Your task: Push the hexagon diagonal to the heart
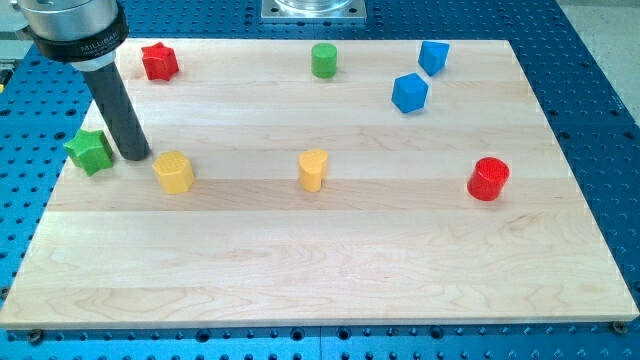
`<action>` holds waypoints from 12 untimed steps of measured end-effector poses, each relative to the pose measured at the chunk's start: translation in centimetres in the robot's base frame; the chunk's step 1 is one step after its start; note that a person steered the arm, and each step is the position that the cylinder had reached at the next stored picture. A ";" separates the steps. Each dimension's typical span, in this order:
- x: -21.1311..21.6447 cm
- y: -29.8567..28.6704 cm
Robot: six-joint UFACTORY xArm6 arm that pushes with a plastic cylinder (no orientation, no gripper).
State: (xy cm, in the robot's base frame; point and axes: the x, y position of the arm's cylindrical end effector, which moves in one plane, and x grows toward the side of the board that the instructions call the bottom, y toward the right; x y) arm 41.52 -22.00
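The yellow hexagon block sits on the wooden board at the view's left. The yellow heart block stands near the board's middle, level with the hexagon and to its right. My tip rests on the board just left of and slightly above the hexagon, with a small gap between them. A green star block lies right beside the tip on its left.
A red star block sits at the top left, a green cylinder at the top middle, two blue blocks at the top right, a red cylinder at the right. The board's left edge is close to the tip.
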 end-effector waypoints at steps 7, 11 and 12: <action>-7.5 12.9; 10.4 8.2; 8.6 0.5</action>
State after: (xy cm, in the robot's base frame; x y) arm 50.15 -21.54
